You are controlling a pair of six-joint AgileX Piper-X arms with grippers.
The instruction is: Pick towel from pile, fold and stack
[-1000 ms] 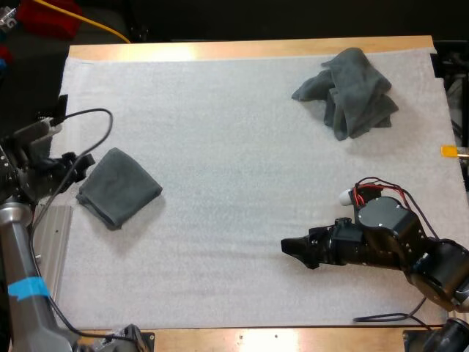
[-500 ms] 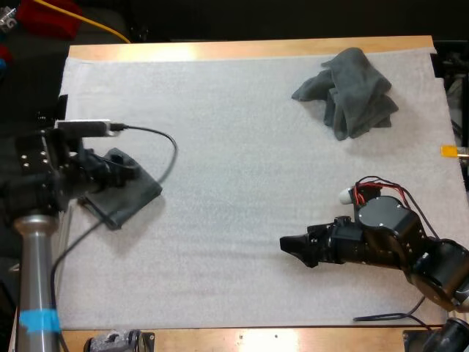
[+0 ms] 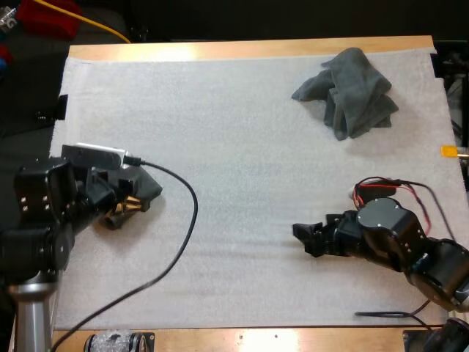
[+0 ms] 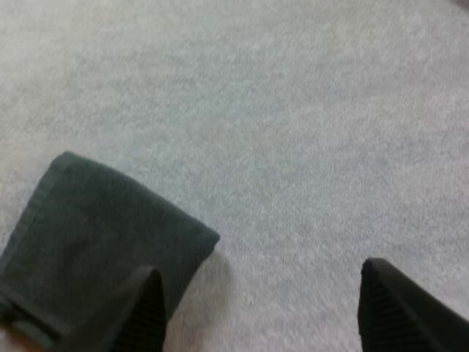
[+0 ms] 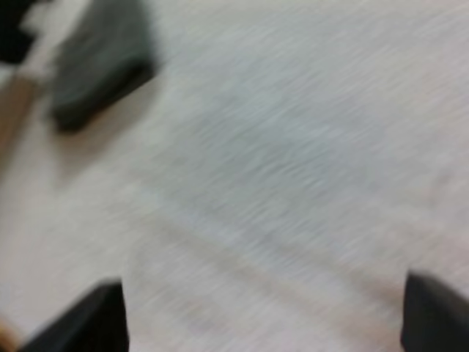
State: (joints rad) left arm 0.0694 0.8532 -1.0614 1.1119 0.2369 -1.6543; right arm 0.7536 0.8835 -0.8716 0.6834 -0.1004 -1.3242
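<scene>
1. The folded towel lies at the 9 o'clock side of the mat, partly under the left arm.
2. The left gripper hangs at that towel's corner, fingers wide apart, holding nothing.
3. The crumpled towel sits near 1 o'clock, well apart from both arms.
4. The right gripper, between 4 and 5 o'clock, points toward 9, fingers apart over bare mat.

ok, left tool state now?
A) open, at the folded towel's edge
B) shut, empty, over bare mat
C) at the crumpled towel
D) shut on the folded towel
A: on the left tool the fingers stand apart, one at the edge of the folded towel, the other over the bare mat.
</scene>
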